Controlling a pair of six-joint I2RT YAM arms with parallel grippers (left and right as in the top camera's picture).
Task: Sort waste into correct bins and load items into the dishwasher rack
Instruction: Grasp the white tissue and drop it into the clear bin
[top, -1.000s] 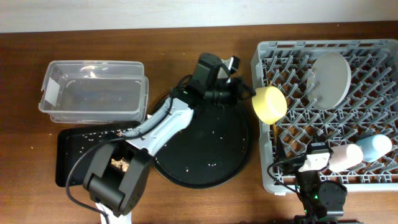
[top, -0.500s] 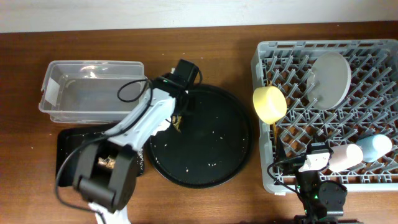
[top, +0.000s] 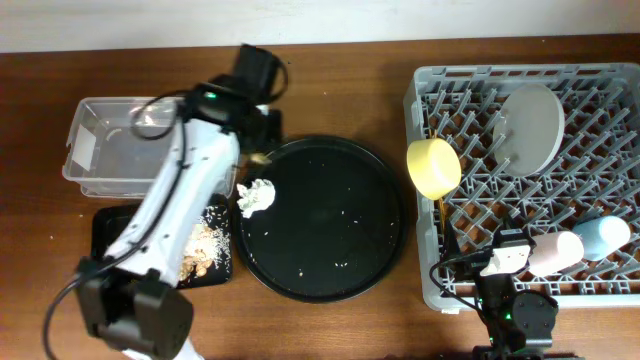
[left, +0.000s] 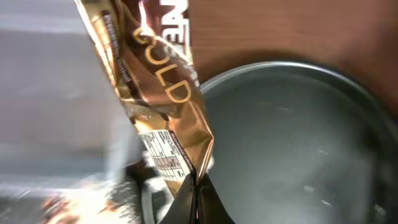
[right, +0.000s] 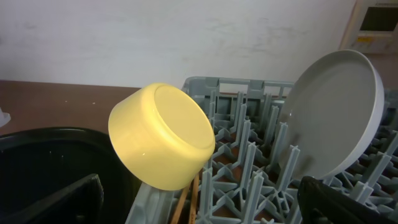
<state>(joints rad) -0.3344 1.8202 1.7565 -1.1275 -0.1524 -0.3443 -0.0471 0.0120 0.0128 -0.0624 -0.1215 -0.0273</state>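
There it goes: from the rack side, the left gripper (left: 196, 193) has swung across the round tray (top: 340, 240) to just beside the clear tub (top: 110, 160), clamped on the snack wrapper (left: 158, 93). A drop looks close. The tissue (top: 256, 196) shows on the tray's left edge, unbinned. The yellow bowl (top: 433, 167) and plate (top: 532, 126) sit in the dishwasher rack (top: 600, 90). The right gripper (right: 199, 208) rests spread wide, empty.

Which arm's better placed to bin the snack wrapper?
Left. The left hand is shut on the wrapper, right at the edge of the clear tub. The right hand is open and empty over by the rack, across the round tray.
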